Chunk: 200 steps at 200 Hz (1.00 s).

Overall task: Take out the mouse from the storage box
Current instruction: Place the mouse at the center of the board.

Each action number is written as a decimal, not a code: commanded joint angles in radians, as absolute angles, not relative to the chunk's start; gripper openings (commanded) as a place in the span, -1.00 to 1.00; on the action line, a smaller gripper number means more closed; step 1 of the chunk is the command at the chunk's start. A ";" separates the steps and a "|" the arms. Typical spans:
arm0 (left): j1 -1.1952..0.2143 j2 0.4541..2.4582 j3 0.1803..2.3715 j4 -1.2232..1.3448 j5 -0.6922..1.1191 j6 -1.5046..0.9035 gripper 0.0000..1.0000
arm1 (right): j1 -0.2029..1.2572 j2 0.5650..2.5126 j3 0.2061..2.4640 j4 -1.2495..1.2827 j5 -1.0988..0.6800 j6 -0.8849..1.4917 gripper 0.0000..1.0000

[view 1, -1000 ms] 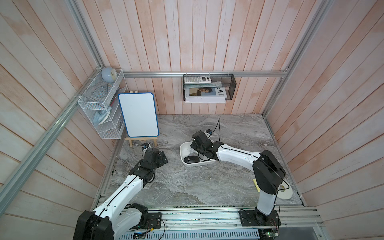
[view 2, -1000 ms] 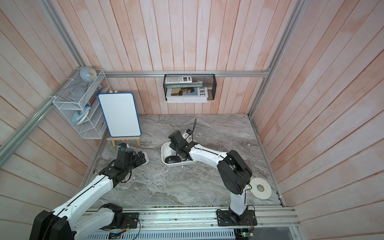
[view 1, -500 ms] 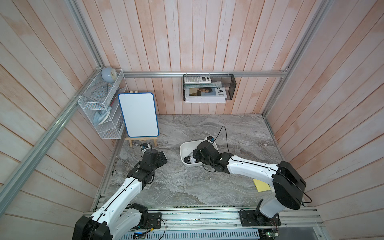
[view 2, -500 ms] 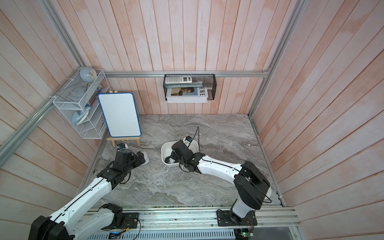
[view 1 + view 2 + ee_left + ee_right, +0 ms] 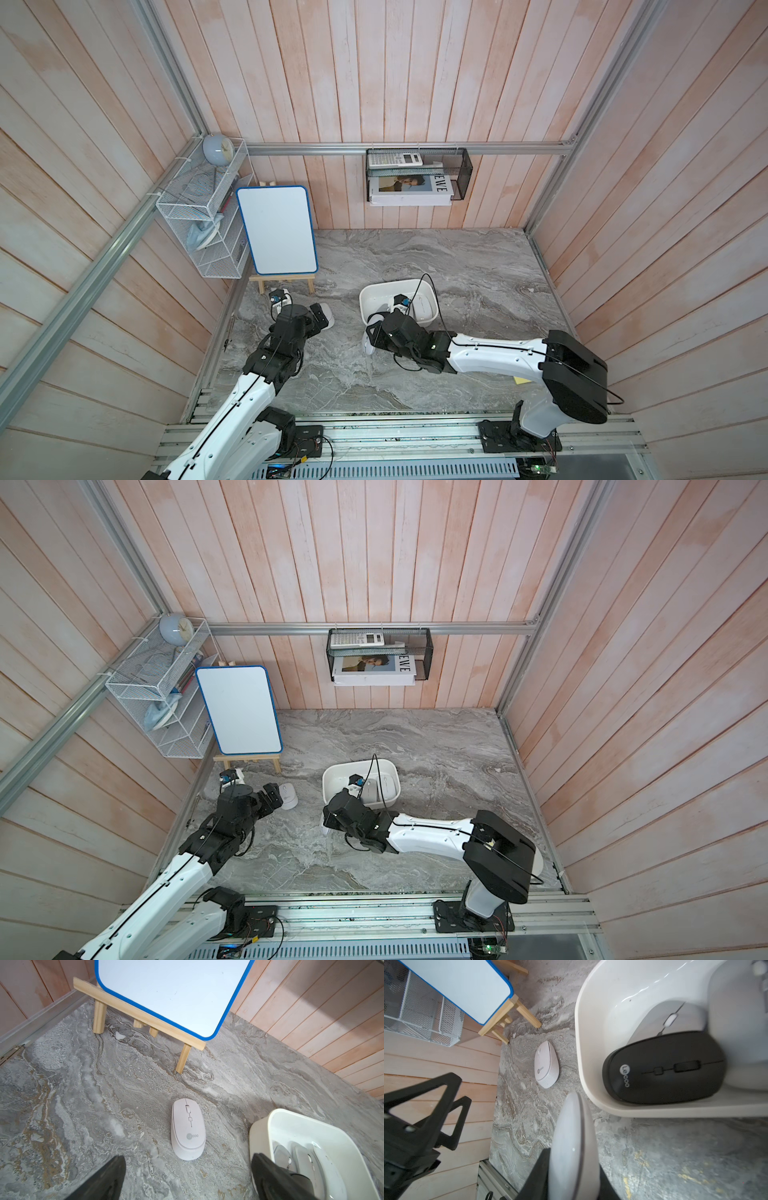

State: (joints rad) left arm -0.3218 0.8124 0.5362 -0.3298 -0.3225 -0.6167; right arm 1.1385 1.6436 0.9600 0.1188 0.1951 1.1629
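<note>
The right claw [image 5: 572, 1167] pinches a grey mouse [image 5: 574, 1142] just outside the storage box [image 5: 591, 1088], so it should lower it flat onto the surface [image 5: 664, 1157] before releasing, while the left claw [image 5: 187, 1178] stands spread.

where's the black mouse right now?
The black mouse lies inside the storage box against its near wall in the right wrist view, beside a grey mouse; the right arm hides it in both top views.
</note>
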 commanded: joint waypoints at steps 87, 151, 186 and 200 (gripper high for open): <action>-0.324 0.688 0.502 -0.398 -0.443 -0.635 0.99 | 1.183 1.951 1.194 0.145 0.036 1.188 -0.57; -0.324 0.682 0.499 -0.394 -0.445 -0.636 0.99 | 1.183 2.045 1.301 0.082 0.001 1.181 -0.52; -0.325 0.686 0.499 -0.391 -0.442 -0.635 0.99 | 1.181 2.086 1.345 0.051 -0.030 1.186 -0.42; -0.325 0.689 0.500 -0.390 -0.442 -0.635 0.99 | 1.181 2.102 1.367 0.032 -0.038 1.182 -0.40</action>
